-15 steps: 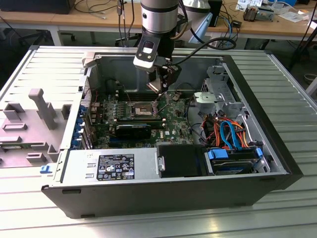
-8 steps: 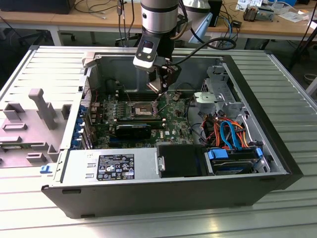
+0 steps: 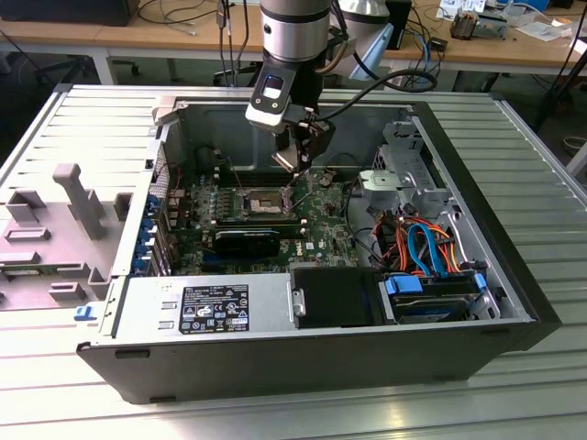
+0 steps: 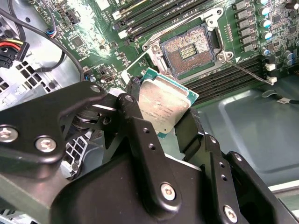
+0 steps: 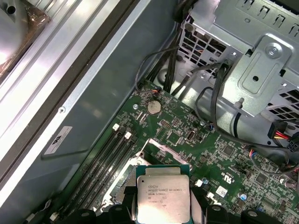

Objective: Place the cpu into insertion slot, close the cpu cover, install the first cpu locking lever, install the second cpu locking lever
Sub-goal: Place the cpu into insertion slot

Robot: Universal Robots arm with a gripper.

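- Second wrist view: the insertion slot sits open and empty. First wrist view gives me the cpu top face-on.
- My fingers clamp the cpu's opposite edges, hovering just short of the slot.

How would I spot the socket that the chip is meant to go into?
Look inside the open computer case at the green circuit board. Near its middle, by the gripper whose jaws hold the cpu, sits the insertion slot. It is square with a shiny metal rim, unlike the long narrow black memory slots beside it.
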